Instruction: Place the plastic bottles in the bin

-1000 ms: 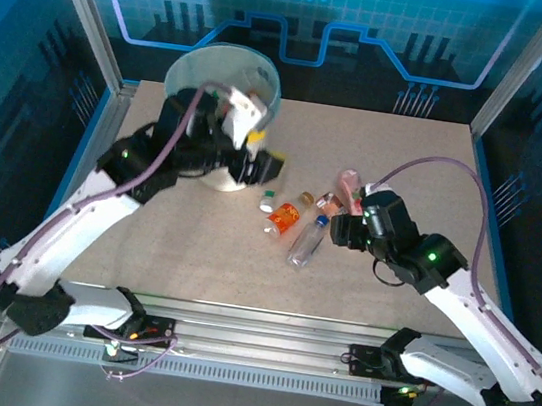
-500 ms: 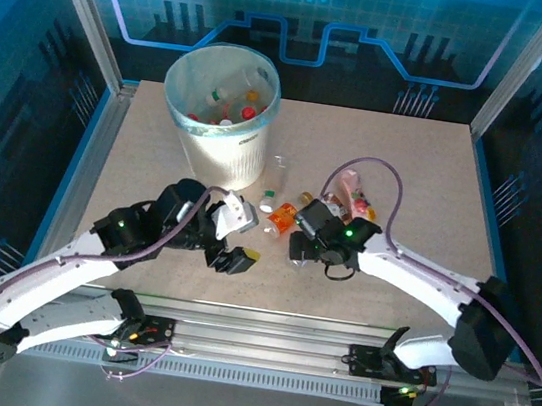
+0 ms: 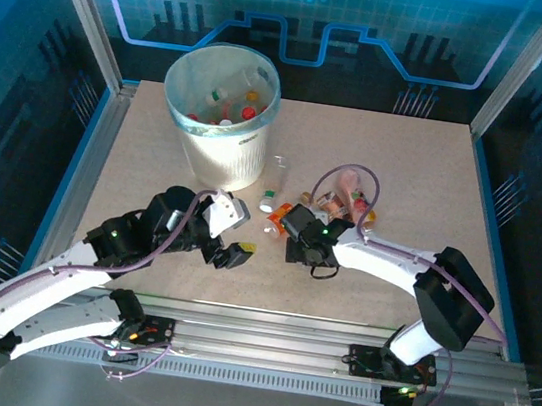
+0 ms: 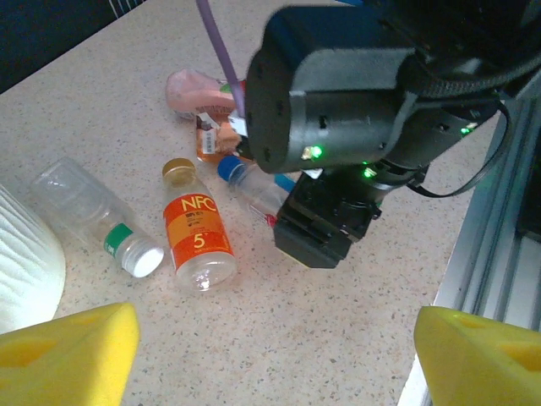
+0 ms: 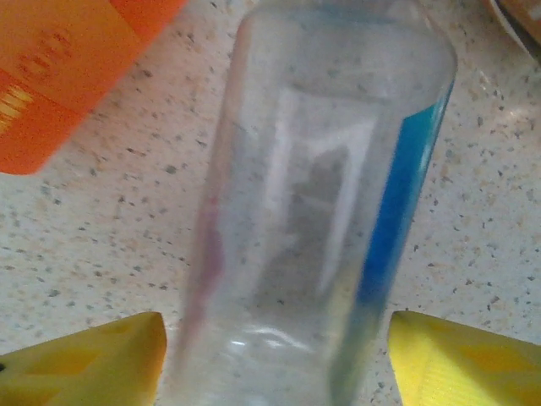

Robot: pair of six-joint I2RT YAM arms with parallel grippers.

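Observation:
The bin [image 3: 228, 164] stands at the back left with several bottles inside it. Loose plastic bottles lie in the middle of the table. Among them are an orange-labelled one [image 4: 195, 234], a clear white-capped one [image 4: 95, 222], a pink one [image 4: 196, 90] and a clear blue-capped one [image 5: 321, 203]. My right gripper [image 5: 275, 355] is down over the blue-capped bottle. Its yellow pads [image 5: 93, 359] stand on either side of the body, still open, with a thin gap on the right. My left gripper [image 4: 279, 347] hovers open over bare table just left of the right gripper [image 4: 325, 230].
The two grippers [image 3: 238, 235] [image 3: 297, 247] are close together at the table's front middle. A small clear bottle [image 3: 278, 169] lies beside the bin. The metal rail [image 3: 264, 321] runs along the near edge, and glass walls enclose the table.
My left arm came away from the bin down to the front middle, opening wider. My right gripper moved left over the blue-capped bottle, and its jaws narrowed around it.

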